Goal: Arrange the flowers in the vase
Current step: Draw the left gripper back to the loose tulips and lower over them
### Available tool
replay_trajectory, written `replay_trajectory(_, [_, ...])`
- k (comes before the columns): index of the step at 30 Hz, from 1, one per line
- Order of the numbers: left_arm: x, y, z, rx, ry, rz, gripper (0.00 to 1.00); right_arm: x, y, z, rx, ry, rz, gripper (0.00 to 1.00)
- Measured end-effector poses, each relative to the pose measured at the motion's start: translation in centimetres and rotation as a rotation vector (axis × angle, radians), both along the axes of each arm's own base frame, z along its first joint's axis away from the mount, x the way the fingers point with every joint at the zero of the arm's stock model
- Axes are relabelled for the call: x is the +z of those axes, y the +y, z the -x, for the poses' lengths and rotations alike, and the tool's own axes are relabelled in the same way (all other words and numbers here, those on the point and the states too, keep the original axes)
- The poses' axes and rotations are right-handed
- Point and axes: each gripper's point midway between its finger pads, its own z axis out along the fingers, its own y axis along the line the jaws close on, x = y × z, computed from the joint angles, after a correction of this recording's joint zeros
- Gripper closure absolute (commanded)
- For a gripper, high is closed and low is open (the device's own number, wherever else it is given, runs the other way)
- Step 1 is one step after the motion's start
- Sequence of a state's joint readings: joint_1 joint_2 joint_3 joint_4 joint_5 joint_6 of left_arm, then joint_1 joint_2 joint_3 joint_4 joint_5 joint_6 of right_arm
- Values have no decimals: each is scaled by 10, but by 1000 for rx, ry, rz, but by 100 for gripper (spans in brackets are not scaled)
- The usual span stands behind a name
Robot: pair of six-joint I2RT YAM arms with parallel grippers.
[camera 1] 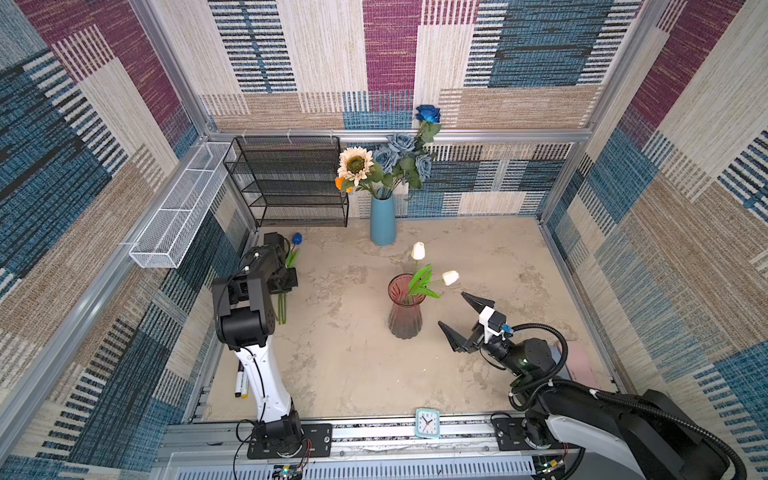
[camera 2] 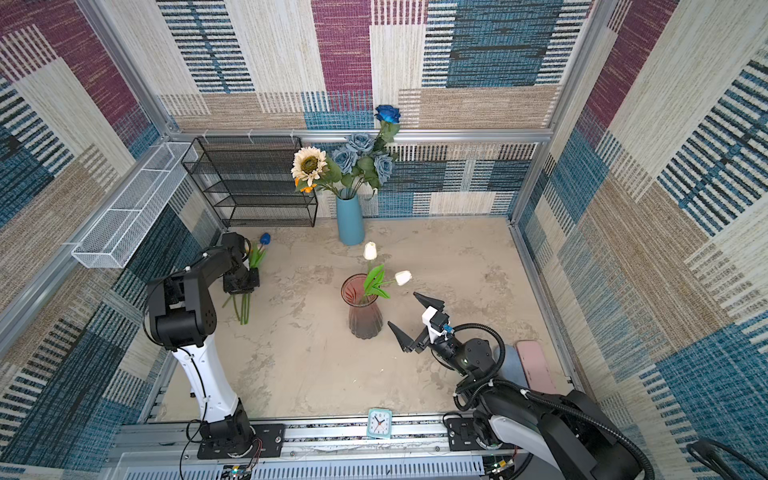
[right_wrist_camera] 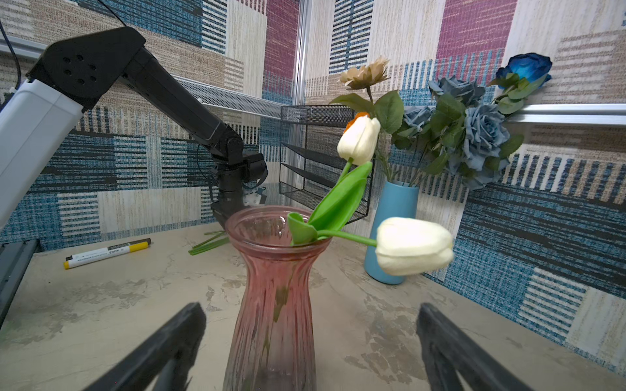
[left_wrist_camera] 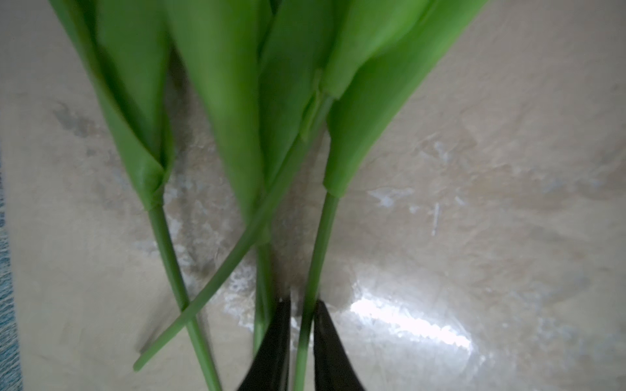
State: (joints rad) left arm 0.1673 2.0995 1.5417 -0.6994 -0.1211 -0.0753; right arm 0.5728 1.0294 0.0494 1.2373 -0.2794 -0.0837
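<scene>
White-and-black left arm (camera 1: pixel 259 374), ribbed black cable (camera 1: pixel 561 338), pointed black right hand (camera 1: pixel 451 308)

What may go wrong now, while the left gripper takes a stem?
1. The left gripper flanks one stem right beside other stems; lifting may drag them along.
2. One tulip hangs far over the vase rim; a new stem, or the open right gripper close by, may tip it out.

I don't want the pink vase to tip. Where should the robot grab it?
Round the narrow waist of the pink vase, level, from the side of the open right gripper: it stands upright, slimmest there, flaring above and below.
</scene>
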Motion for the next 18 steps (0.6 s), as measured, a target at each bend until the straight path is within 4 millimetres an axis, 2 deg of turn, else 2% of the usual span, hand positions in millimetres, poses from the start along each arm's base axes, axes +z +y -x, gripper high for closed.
replay_trajectory(3, [-2,-2,-4,-6,-1,1,92,-2,0,-1,0,6,4,0])
replay_trajectory(8, [-2,-5,-6,-21,-2,-7,100,-4,1,-2,-1,12,7,0])
replay_trajectory(10, [-2,-9,-7,-30,-6,-10,100,-4,1,-2,-2,14,8,0])
replay_trajectory(14, [0,-36,-5,-86,-14,-5,100,-5,1,-2,-3,14,9,0])
replay_trajectory(18, [3,-73,13,-144,-14,41,100,-4,1,-2,-3,13,7,0])
